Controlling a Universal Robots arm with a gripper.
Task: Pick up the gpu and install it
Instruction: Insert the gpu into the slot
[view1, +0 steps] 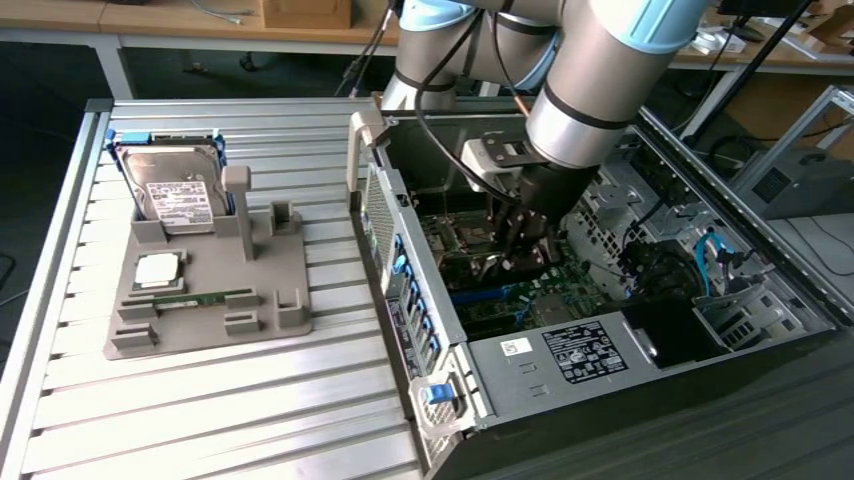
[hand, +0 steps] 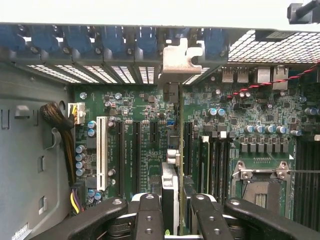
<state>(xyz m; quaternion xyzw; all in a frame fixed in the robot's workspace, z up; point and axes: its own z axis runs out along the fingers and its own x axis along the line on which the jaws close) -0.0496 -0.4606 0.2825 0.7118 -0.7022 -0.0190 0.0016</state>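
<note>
One gpu (hand: 170, 182) is clamped edge-on between fingers of gripper (hand: 175, 212), held inside computer case (view1: 527, 385), just above motherboard (hand: 145, 100). Risk judged: card edge misaligned with slot (hand: 136, 150), connector jammed or bracket (hand: 179, 60) snagged if pressed tilted.

Open PC case (view1: 534, 380) lying on its side. Gray holder (view1: 287, 315) sitting on slatted table (view1: 200, 420), toward ext. view's left of case. HDD (view1: 180, 200) standing upright in holder's rear slot. CPU chip (view1: 158, 268) & RAM stick (view1: 200, 298) lying flat on it. Mobo (hand: 145, 110) showing white slot (hand: 102, 146), CPU socket (hand: 262, 187), and cable bundle (hand: 55, 120) running alongside.
</note>
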